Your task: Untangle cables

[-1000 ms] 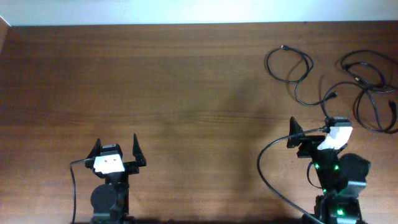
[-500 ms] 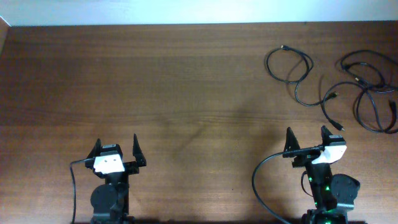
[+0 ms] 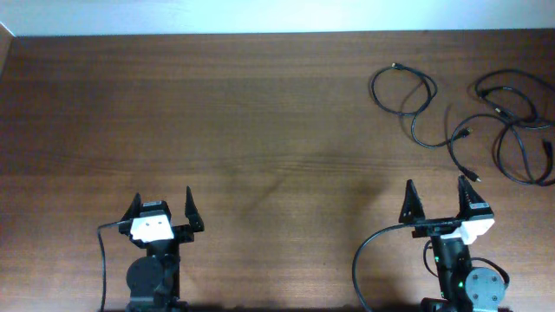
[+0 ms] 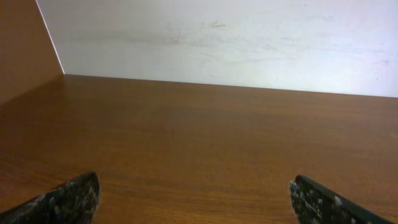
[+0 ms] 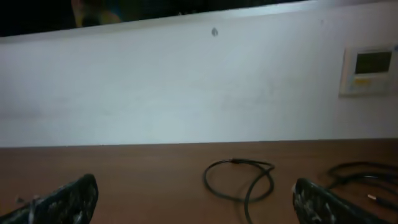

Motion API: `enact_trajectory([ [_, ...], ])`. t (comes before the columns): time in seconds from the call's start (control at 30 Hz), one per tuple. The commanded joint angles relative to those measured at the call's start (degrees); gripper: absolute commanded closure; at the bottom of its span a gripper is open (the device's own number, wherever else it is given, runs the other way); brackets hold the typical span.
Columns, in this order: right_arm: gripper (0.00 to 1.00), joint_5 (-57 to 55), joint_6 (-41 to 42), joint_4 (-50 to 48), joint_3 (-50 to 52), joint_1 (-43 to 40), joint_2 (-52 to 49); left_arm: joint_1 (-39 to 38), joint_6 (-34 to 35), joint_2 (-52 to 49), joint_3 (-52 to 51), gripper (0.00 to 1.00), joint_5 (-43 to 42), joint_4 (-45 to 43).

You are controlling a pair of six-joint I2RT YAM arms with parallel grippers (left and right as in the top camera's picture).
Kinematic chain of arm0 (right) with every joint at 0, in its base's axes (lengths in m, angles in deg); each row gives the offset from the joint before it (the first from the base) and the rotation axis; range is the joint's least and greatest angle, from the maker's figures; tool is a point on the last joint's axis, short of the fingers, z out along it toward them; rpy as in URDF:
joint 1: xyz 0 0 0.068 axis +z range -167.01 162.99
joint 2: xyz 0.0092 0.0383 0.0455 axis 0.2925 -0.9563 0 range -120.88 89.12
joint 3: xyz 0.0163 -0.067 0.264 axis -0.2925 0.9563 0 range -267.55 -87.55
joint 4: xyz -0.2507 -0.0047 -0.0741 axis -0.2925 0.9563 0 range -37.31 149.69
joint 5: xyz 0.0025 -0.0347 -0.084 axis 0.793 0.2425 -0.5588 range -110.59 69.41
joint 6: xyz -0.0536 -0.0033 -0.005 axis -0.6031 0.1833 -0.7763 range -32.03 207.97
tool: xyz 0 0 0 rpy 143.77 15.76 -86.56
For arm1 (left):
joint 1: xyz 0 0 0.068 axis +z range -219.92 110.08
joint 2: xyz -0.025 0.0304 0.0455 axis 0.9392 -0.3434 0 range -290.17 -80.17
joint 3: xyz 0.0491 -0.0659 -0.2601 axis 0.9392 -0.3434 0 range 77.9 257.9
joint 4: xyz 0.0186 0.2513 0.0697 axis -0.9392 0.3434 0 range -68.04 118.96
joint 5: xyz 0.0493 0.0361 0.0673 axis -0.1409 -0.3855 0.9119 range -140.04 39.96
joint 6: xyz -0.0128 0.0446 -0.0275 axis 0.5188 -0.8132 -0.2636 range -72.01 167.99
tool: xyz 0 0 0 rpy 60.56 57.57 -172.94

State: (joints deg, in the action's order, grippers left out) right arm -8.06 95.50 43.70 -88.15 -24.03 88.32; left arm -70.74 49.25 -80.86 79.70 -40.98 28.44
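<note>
Two grippers, both spread wide and holding nothing, so that's what we're working with. From overhead, the right gripper [image 3: 436,186] has backed off from where it was a second ago, right up by the nearest cord. Now it's parked at the near edge of the surface [image 3: 260,130], mirroring the left gripper [image 3: 162,198], which hasn't budged. The cables [image 3: 510,124] sit in the far right corner, well apart from both arms, and lie the same as before the retreat. There's one loose loop on its own, a wavy cord in the middle, and a bunch further right that crosses over itself. On the left wrist view we only get bare surface [image 4: 199,137] and a pale wall [image 4: 217,37], with the left gripper [image 4: 196,205] open at the bottom corners. On the right wrist view the right gripper [image 5: 196,202] is open too, and the cables [image 5: 236,162] lie ahead by the wall. Our guess is that it's a reset between grabs, since that right bunch still looks crossed.
</note>
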Motion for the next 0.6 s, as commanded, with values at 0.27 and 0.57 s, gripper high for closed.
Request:
enact_trajectory([
  [0.27, 0.01, -3.1, 0.26, 9.29, 0.28, 3.5, 0.61, 0.31, -0.87, 0.39, 0.04, 0.01, 0.63, 0.46],
  [0.57, 0.01, -2.49, -0.17, 12.81, 0.28, 3.72, 0.61, 0.31, -0.87, 0.39, 0.04, 0.01, 0.63, 0.46],
])
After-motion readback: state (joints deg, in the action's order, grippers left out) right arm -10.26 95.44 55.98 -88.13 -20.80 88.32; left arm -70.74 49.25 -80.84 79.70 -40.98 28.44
